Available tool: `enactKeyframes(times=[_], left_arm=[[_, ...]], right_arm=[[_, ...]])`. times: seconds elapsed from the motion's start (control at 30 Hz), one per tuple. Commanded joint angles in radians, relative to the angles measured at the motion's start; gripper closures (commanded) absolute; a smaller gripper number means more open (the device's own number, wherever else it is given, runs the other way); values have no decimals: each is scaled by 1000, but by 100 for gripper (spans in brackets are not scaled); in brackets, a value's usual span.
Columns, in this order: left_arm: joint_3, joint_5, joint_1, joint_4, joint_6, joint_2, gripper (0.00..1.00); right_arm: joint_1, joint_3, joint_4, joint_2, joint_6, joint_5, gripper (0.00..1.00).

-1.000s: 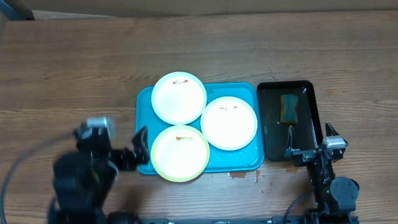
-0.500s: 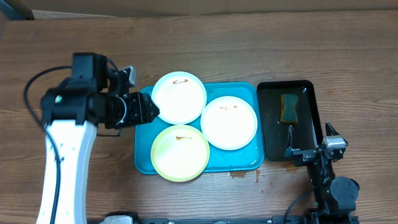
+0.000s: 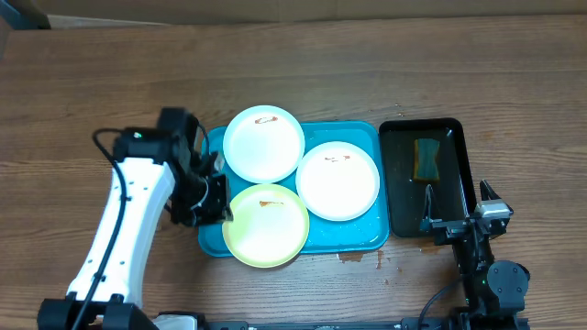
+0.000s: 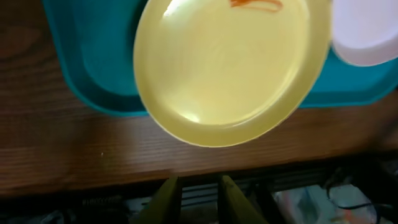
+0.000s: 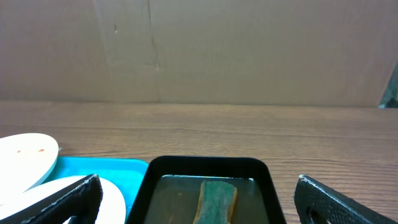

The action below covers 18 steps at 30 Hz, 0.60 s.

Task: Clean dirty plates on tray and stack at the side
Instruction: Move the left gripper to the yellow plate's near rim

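Observation:
Three plates lie on the turquoise tray: a white plate at the back left, a white plate on the right, and a yellow-green plate at the front. Each carries a small brown smear. My left gripper hangs at the yellow-green plate's left rim. Its fingers are drawn close with a narrow gap, and nothing shows between them. My right gripper stands wide open at the front of the black tray, holding nothing.
A narrow black tray holding water and a green-yellow sponge sits right of the turquoise tray. Brown crumbs lie on the table near the turquoise tray's front right corner. A cardboard wall stands behind the table.
My left arm swung from beside the back white plate down to the yellow-green plate's left rim, and its jaws narrowed from wide open. The right arm has not moved.

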State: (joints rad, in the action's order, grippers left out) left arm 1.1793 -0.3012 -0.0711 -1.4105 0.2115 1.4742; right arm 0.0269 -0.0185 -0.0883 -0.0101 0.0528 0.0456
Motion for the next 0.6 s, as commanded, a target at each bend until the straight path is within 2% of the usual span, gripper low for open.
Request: enactKeyframes(times=[0.0, 0.1, 0.47, 0.57], left_arm=[[-93, 61, -11, 22, 48, -3, 75], [-126, 12, -17, 35, 84, -3, 73], [-132, 2, -48, 104, 117, -3, 68], [-132, -63, -55, 131, 118, -3, 60]], right_arm=[[-3, 11, 7, 7, 0, 1, 0], [-3, 11, 7, 7, 0, 1, 0], [-3, 11, 8, 7, 0, 2, 0], [-3, 10, 36, 7, 1, 1, 0]])
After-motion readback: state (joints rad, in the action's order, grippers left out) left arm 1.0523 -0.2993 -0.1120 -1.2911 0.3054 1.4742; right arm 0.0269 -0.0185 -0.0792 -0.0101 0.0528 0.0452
